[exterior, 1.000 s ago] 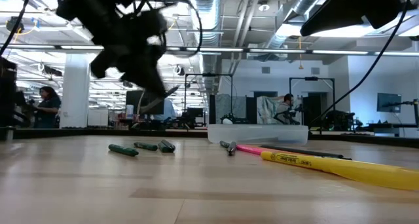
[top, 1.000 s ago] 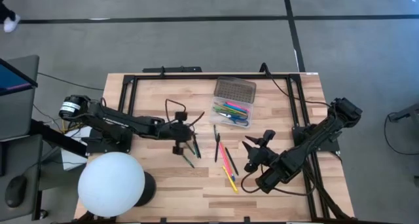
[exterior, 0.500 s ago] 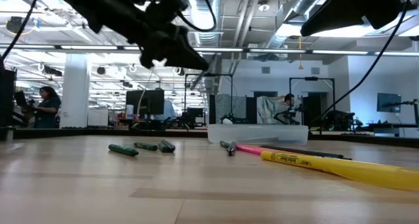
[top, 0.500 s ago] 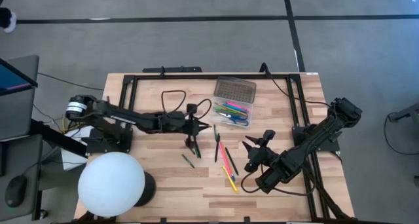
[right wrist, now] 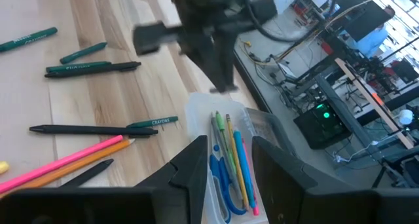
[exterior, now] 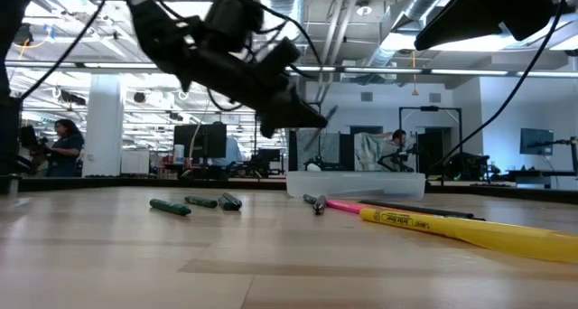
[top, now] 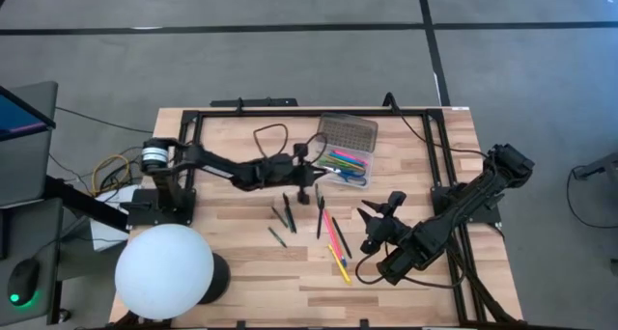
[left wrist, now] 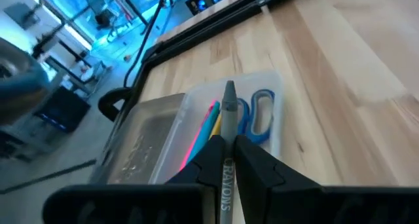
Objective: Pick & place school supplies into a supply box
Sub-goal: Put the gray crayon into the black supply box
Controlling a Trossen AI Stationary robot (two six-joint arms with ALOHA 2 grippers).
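My left gripper (top: 315,176) (left wrist: 228,140) hangs above the table by the supply box's near left corner, shut on a grey crayon (left wrist: 229,106). The supply box (top: 343,166) (exterior: 355,184) lies open, with several coloured pens and blue scissors (left wrist: 256,116) in its tray. Its dotted lid (top: 346,132) lies flat on the tray's far side. Green crayons (top: 282,214) (exterior: 170,207), a black pen (top: 320,214), a pink pen and a yellow highlighter (exterior: 452,228) lie flat on the wood. My right gripper (top: 377,214) (right wrist: 226,158) hovers open above the pens, right of centre. My left gripper pinches the grey crayon's labelled middle (left wrist: 227,129) between its two fingers. The crayon lies along the fingers, and its tip (left wrist: 230,88) sticks out past them toward the box. The fingers slant down from the table's left. The crayon is lifted clear of the table.
A white globe (top: 164,270) stands at the near left corner. A black metal frame (top: 290,111) runs along the table's far and right sides, with cables beside it. Bare wood lies left of the green crayons. People show in the room beyond (exterior: 63,146).
My left gripper has gone from over the green crayons toward the table's right and far side, up to the supply box. It has tipped from slanting down to a shallower slant, still shut. My right arm has kept still.
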